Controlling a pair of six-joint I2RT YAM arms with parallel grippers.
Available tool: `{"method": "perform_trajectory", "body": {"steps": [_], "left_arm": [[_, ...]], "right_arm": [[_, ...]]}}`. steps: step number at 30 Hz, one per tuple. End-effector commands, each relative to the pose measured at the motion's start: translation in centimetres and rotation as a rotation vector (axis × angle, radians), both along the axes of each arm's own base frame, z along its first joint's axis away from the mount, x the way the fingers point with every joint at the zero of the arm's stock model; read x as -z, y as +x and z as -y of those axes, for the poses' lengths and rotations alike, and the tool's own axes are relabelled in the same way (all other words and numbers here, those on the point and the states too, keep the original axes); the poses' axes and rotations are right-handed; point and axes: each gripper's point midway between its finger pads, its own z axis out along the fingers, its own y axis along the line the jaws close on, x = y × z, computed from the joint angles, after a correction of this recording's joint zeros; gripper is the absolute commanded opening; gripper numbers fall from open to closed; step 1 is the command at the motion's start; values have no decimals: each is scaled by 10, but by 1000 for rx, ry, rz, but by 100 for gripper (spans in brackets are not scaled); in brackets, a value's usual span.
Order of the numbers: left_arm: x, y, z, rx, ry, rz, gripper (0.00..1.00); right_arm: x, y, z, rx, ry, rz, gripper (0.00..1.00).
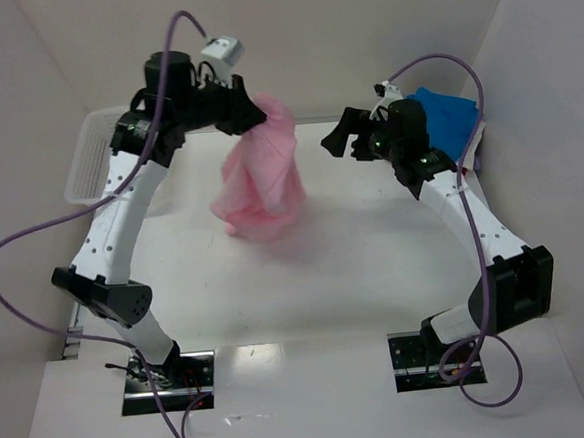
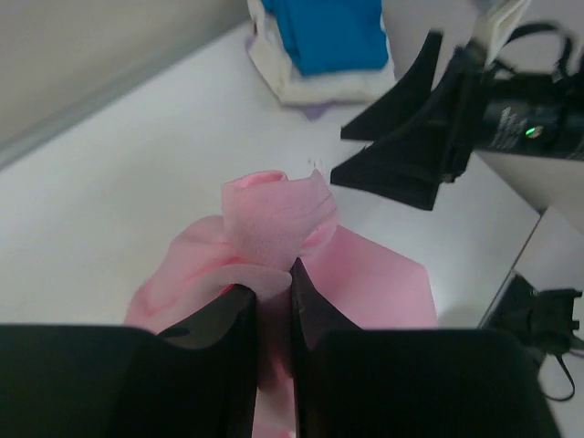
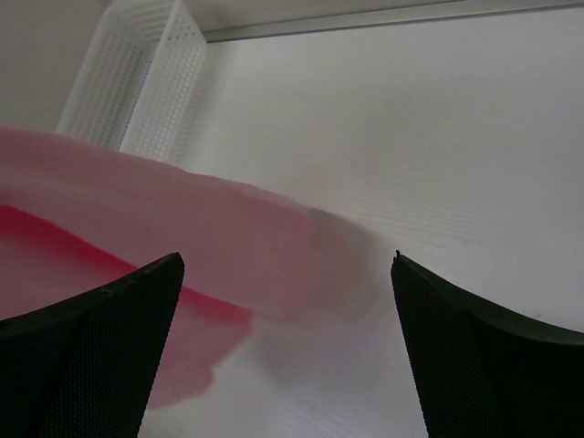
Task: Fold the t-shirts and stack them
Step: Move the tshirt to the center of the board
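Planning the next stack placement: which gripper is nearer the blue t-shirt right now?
Right. The right gripper hangs open just left of the blue t-shirt at the far right; the left gripper is farther left, shut on the raised pink t-shirt.

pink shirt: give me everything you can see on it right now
The pink t-shirt is light pink, thin soft cloth, bunched and twisted into a hanging cone, unfolded. The left gripper is shut on a gathered knot at its top, holding it above the table; its lower end is blurred, so contact with the table is unclear. The right gripper is open beside it, not touching.
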Motion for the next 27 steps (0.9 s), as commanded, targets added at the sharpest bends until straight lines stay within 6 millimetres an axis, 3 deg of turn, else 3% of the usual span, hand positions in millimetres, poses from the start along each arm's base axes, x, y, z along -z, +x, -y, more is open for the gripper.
{"method": "perform_trajectory", "body": {"steps": [1, 6, 11, 15, 19, 27], "left_arm": [[14, 11, -11, -106, 71, -14, 0], [13, 17, -7, -108, 52, -24, 0], [31, 26, 1, -92, 62, -64, 0], [38, 32, 10, -83, 43, -70, 0], [45, 36, 19, -88, 13, -91, 0], [40, 38, 25, -132, -76, -98, 0]], "right_arm": [[-33, -27, 13, -2, 16, 100, 100], [-38, -56, 0, -101, 85, 114, 100], [-46, -79, -13, -198, 164, 137, 100], [-43, -92, -36, -267, 186, 125, 100], [-47, -100, -72, -335, 221, 129, 100], [-46, -88, -126, -402, 226, 138, 100]]}}
